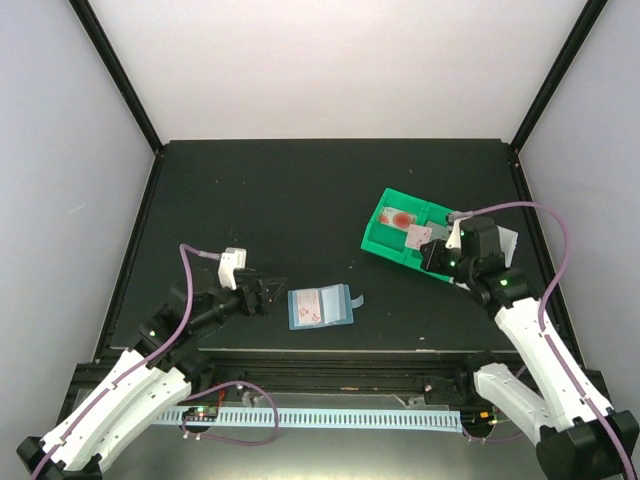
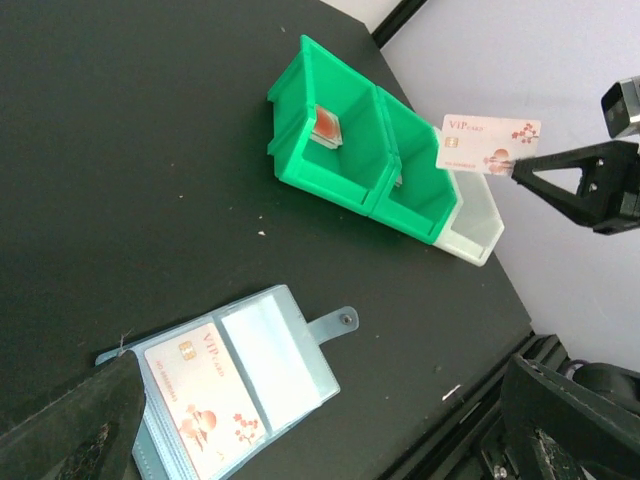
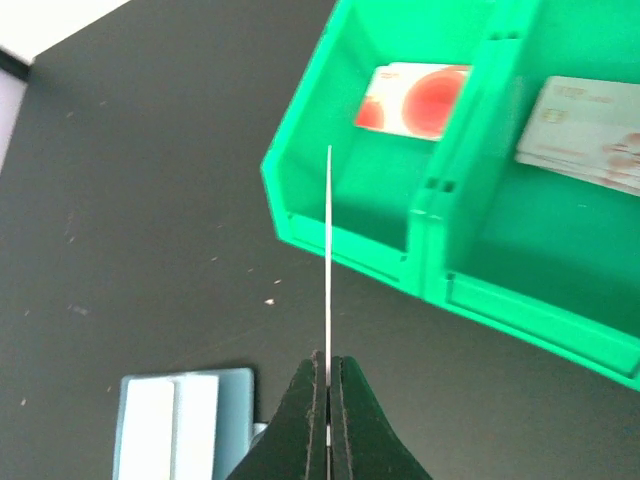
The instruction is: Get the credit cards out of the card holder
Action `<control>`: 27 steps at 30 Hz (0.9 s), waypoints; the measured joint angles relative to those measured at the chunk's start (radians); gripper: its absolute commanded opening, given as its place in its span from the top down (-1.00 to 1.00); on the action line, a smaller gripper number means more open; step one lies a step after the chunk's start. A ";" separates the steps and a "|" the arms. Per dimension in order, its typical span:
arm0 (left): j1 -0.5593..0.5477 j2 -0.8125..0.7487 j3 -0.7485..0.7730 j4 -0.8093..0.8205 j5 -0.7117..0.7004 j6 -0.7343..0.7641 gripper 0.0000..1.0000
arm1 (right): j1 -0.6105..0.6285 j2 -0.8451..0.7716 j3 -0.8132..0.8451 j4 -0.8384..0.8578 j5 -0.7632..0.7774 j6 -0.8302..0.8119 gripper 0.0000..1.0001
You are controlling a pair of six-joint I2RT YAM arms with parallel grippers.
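The black table [image 1: 300, 190] stands between pale walls. The right gripper [image 3: 328, 372] pinches a card [image 2: 487, 145] by its lower edge and holds it upright over the green bins [image 2: 345, 150], I think to drop it beside the cards [image 3: 415, 100] lying there. The holder [image 2: 285, 345] lies open and flat with a second card [image 2: 200, 395] inside. The left gripper [image 1: 268, 293], spread wide, hovers just beside it, probably to steady it.
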 measured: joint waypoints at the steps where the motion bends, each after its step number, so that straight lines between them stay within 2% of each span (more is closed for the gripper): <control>1: 0.000 0.000 0.000 -0.007 -0.002 0.003 -0.98 | -0.031 0.014 0.009 -0.010 -0.006 -0.003 0.98; 13: 0.000 -0.008 0.000 -0.041 -0.010 0.021 -0.98 | -0.319 0.241 0.063 -0.027 -0.064 -0.010 0.98; 17: 0.000 -0.005 0.000 -0.062 -0.023 0.025 -0.98 | -0.357 0.330 0.069 -0.005 -0.074 -0.011 0.98; 27: 0.000 0.009 0.000 -0.084 -0.028 0.024 -0.98 | -0.364 0.544 0.184 0.065 -0.129 -0.032 0.98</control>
